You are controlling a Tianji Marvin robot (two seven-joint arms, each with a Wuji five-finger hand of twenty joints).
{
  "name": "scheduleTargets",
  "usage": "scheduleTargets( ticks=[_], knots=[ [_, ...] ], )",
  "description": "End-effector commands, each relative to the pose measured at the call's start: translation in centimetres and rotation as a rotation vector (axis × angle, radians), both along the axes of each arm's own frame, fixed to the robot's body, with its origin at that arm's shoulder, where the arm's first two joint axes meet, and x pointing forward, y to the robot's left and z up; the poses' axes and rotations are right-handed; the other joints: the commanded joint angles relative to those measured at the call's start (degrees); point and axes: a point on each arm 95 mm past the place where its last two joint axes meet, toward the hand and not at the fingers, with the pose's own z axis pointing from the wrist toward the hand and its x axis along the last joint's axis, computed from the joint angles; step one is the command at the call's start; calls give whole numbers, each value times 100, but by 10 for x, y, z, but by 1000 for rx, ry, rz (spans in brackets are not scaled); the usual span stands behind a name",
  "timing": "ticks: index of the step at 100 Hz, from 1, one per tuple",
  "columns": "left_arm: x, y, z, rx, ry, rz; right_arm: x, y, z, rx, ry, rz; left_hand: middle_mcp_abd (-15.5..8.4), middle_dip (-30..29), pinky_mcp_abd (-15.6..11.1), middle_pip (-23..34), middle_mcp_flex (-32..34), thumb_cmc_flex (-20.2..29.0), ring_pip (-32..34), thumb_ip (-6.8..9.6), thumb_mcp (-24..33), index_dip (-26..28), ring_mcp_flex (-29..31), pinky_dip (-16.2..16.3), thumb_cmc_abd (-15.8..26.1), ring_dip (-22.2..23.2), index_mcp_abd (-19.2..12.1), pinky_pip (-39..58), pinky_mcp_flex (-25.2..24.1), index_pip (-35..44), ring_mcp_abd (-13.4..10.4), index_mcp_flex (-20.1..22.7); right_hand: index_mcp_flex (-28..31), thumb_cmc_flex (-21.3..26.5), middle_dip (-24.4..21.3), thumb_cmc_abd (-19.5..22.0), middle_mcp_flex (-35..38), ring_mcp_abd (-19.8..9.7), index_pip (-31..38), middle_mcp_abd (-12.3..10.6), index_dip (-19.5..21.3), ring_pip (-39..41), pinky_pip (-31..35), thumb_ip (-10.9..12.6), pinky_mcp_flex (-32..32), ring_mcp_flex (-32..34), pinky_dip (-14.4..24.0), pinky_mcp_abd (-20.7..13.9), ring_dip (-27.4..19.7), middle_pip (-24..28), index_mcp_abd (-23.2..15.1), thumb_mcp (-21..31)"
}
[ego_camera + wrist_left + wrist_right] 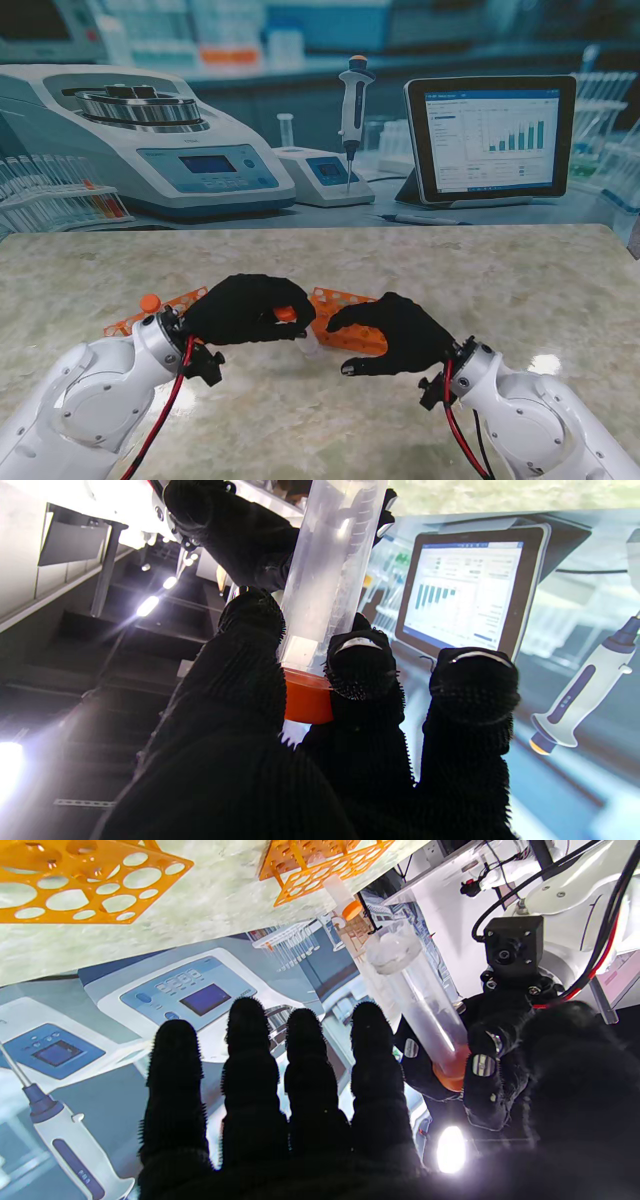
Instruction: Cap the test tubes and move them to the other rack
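My left hand [243,308] is shut on a clear test tube [308,343] with an orange cap [286,314], held above the table between the two orange racks. In the left wrist view the thumb and fingers [362,680] pinch the tube [332,580] at its capped end [306,700]. My right hand [398,335] hovers just right of the tube's bare end, fingers curved and apart, holding nothing. The right wrist view shows the right hand's fingers [310,1075] spread, with the tube [425,1000] beside them in the left hand [500,1080].
One orange rack [345,322] lies behind my right hand. The other rack [185,299] lies behind my left wrist, with a capped tube [150,302] standing in it. A printed lab backdrop [320,120] rises behind the table's far edge.
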Motion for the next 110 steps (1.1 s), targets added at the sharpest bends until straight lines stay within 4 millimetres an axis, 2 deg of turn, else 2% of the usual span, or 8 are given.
scheduleTargets(
  ticks=[1, 33, 64, 110],
  knots=[
    [-2, 2, -1, 14, 3, 4, 1, 1, 10, -16, -3, 15, -945, 347, 107, 1327, 998, 1052, 183, 613, 2831, 1038, -7, 273, 1087, 102, -71, -33, 65, 1674, -254, 1154, 38, -258, 43, 163, -58, -12, 83, -129, 60, -4, -68, -9, -111, -131, -35, 88, -16, 18, -221, 73],
    [-1, 17, -8, 42, 11, 54, 14, 9, 37, -114, 18, 85, -927, 345, 119, 1341, 980, 1062, 211, 595, 2817, 1046, -17, 330, 1097, 115, -70, 27, 26, 1669, -227, 1137, 75, -375, 82, 159, -7, -19, 148, -217, 109, -11, -115, -43, -157, -146, -35, 96, -17, 16, -433, 154],
    [2, 34, -16, 71, 20, 102, 24, 21, 64, -191, 30, 145, -930, 340, 135, 1341, 937, 1086, 215, 570, 2768, 1046, -72, 354, 1122, 132, -71, 21, -52, 1671, -192, 1113, 71, -454, 99, 190, 11, -33, 150, -232, 112, -24, -158, -62, -202, -164, -48, 111, -22, 8, -442, 190],
    [5, 55, -19, 98, 16, 158, 30, 48, 79, -250, 68, 217, -925, 338, 161, 1359, 903, 1124, 215, 545, 2710, 1041, -111, 398, 1140, 161, -75, 27, -151, 1676, -144, 1098, 58, -540, 104, 207, 2, -55, 135, -285, 102, -60, -204, -84, -264, -203, -71, 123, -51, -8, -433, 211]
  ],
)
